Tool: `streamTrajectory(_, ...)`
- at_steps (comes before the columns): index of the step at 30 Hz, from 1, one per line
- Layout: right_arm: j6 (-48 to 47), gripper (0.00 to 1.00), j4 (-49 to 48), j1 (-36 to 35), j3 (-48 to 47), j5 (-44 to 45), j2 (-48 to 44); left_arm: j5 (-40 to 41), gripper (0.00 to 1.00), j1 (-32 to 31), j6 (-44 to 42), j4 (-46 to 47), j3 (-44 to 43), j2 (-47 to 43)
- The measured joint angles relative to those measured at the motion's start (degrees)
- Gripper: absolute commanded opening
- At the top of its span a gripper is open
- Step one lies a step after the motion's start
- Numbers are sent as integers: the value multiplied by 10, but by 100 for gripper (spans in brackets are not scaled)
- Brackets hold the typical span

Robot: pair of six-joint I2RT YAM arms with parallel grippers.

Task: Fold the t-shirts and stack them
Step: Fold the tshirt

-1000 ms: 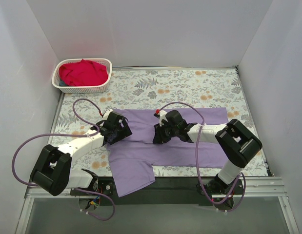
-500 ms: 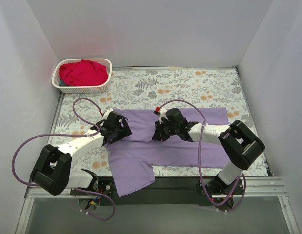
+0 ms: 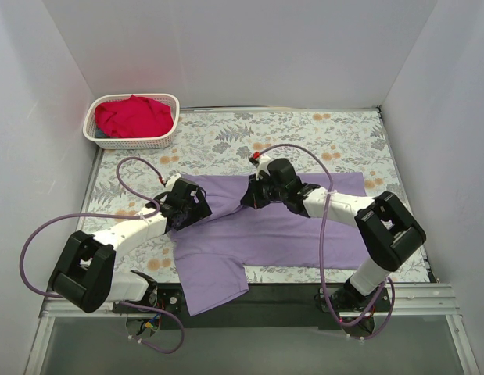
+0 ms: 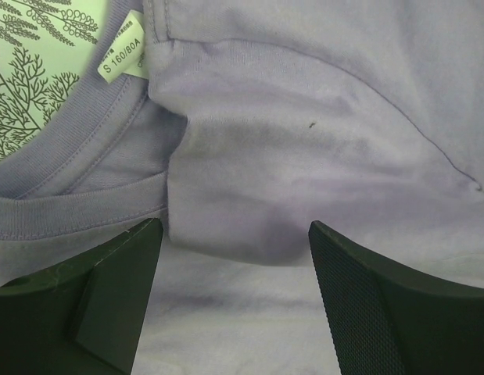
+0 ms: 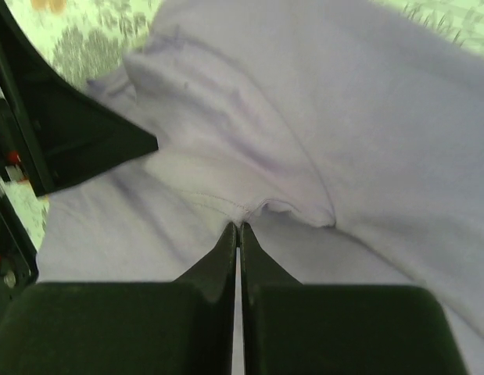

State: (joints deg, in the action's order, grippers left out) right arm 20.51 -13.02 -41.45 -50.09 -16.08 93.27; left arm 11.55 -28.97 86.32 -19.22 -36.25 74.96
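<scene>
A lavender t-shirt [image 3: 296,234] lies spread over the near half of the table, one part hanging over the front edge. My right gripper [image 3: 249,198] is shut on a pinched fold of it, a stitched edge [image 5: 239,223], near the shirt's middle. My left gripper [image 3: 196,209] hovers open over the lavender cloth [image 4: 304,117] by the neckband, where a white size label [image 4: 121,55] shows. Nothing sits between its fingers [image 4: 367,305]. A red t-shirt [image 3: 132,116] lies bundled in the basket at the back left.
The white lattice basket [image 3: 132,143] stands in the far left corner. The table's floral cloth [image 3: 304,133] lies bare behind the shirt. White walls close in the left, back and right. Purple cables loop beside both arms.
My right gripper has shut on the lavender cloth and moved away from the front edge, drawing the fold with it. The left gripper has stayed where it was, open.
</scene>
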Motion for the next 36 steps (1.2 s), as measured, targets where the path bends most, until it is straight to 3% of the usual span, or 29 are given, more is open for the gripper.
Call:
streamTrajectory(17,77,1,-4,71,-120,14,145,1,67,0,3,5,0,-7)
streamTrajectory(36,87,1,-5,76,-132,5,164,-79,64,-1,65,72,2,-3)
